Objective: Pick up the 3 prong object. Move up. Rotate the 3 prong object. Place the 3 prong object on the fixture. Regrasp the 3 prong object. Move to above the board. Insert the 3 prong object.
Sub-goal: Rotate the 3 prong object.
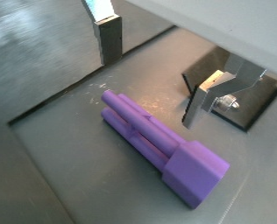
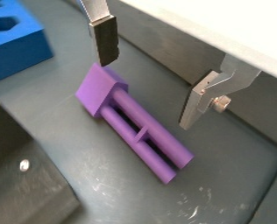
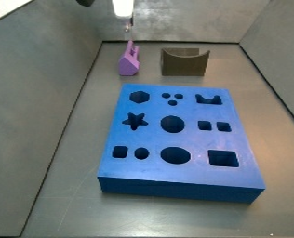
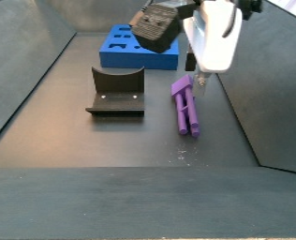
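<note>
Purple 3 prong object (image 2: 131,124) | on floor | below open end effector (image 2: 149,74)

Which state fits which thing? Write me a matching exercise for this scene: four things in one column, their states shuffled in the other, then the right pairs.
Things:
1. 3 prong object
2. fixture
3. board
4. gripper

States:
A. blue, full of shaped holes
B. open, poised above the purple piece
C. dark, standing bare on the floor
D. purple, lying flat on the floor

Pairs: 1-D, 2-C, 3-A, 4-B
</note>
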Controlling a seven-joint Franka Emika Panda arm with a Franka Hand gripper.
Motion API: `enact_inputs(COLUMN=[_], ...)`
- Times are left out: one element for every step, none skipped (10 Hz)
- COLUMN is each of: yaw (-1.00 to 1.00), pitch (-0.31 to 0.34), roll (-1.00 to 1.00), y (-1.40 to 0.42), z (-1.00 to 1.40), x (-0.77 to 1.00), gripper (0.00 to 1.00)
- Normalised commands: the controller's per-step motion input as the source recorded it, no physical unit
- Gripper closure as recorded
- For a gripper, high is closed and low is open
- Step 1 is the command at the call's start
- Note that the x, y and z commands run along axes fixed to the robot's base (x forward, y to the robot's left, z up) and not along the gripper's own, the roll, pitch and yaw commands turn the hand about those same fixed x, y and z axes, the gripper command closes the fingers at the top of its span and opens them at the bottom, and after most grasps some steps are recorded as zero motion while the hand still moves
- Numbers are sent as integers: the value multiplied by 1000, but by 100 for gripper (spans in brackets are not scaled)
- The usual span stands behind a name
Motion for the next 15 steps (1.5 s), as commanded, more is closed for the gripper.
enact_inputs(yaw=[1000, 1000, 1000, 1000, 1000, 1000, 1000, 1000, 1000, 1000, 1000, 1000, 1000, 1000, 1000], pitch=[-11, -11, -11, -12, -13, -14, -14, -15, -16, -18, -19, -20, -23, -26, -28], roll=[2, 2, 2, 2, 2, 2, 2, 2, 2, 3, 3, 3, 3, 4, 4], y=[-1, -1, -1, -1, -1, -1, -1, -1, -1, -1, -1, -1, -1, -1, -1], z=[-26, -26, -26, -26, -26, -26, -26, -26, -26, -26, -26, -26, -26, -26, -26], x=[35, 35, 35, 35, 35, 35, 35, 35, 35, 35, 35, 35, 35, 35, 35], gripper=[0, 0, 0, 0, 0, 0, 0, 0, 0, 0, 0, 0, 0, 0, 0])
